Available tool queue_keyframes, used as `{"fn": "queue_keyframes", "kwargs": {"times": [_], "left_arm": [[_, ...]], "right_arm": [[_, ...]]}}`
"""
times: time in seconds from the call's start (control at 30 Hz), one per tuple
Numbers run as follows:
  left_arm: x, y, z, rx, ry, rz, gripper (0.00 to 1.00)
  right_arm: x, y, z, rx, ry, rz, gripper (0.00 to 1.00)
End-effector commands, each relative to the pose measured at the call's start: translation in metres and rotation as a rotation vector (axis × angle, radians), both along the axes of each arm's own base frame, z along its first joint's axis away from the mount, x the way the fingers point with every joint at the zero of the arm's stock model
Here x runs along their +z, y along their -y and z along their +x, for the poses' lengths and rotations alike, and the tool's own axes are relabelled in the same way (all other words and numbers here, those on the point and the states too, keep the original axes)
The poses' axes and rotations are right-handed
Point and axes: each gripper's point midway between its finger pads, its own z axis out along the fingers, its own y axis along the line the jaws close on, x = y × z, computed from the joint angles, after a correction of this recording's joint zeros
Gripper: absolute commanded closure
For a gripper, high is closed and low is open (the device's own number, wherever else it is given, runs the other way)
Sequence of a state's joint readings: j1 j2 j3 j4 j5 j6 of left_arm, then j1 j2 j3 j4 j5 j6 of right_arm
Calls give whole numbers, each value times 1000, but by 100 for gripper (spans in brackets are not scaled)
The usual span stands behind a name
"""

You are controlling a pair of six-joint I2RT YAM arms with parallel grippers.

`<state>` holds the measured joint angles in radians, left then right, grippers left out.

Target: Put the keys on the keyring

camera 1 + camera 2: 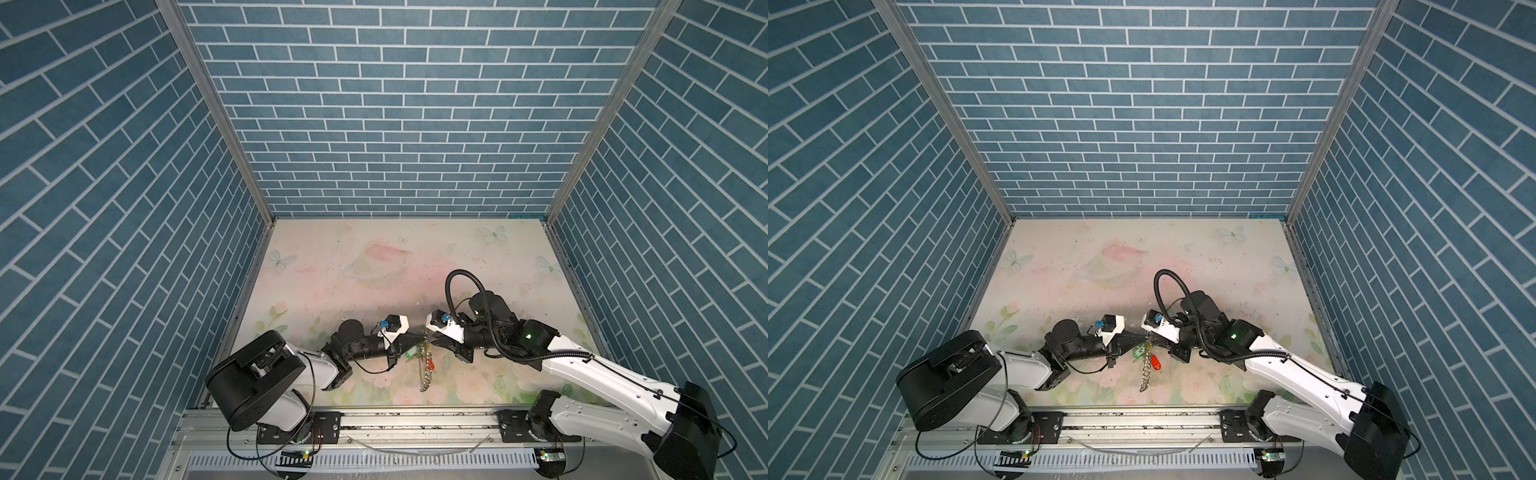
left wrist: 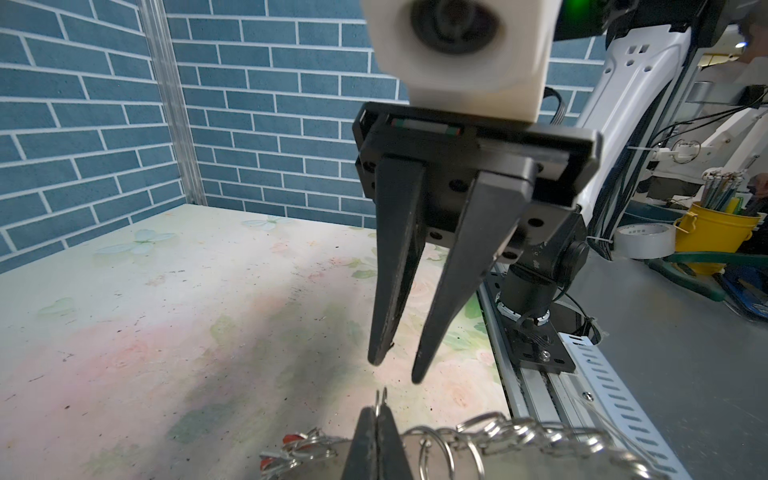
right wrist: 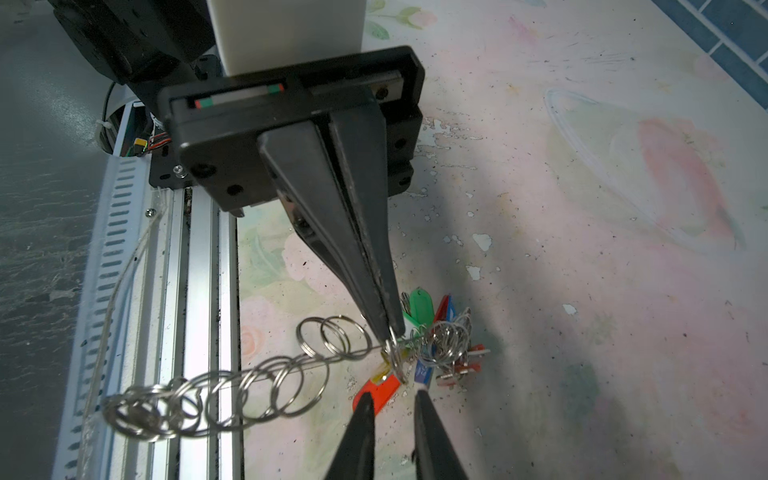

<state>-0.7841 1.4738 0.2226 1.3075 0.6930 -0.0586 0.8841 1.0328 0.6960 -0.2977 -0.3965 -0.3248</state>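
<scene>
Floral table (image 3: pixel 582 291), keys (image 3: pixel 381 375): both wrist views

Blue brick-patterned walls (image 1: pixel 399 104) close in beyond and beside the left gripper (image 3: pixel 391 331). Beneath it spreads a pale floral tabletop (image 1: pixel 374 257), scuffed, with printed butterflies (image 1: pixel 493 233).

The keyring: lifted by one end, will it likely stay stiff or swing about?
Likely swings: the left hand appears to pinch the keyring by a single wire ring, so it can pivot there. Its loose rings and coloured tags probably slide and bunch, as seen near the grip.
</scene>
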Motion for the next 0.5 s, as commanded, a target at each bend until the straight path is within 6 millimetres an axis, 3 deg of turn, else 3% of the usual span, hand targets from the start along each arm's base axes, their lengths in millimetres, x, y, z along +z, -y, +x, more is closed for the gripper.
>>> {"fn": "queue_keyframes", "kwargs": {"times": [0.0,0.47], "left_arm": [[21,1,-4,-21,55,-71,100],[25,0,-15,-80,76,-78,100]], "right_arm": [[4,-4,4,-23,19,64,82],[2,-11,-5,24,19,160,84]]}}
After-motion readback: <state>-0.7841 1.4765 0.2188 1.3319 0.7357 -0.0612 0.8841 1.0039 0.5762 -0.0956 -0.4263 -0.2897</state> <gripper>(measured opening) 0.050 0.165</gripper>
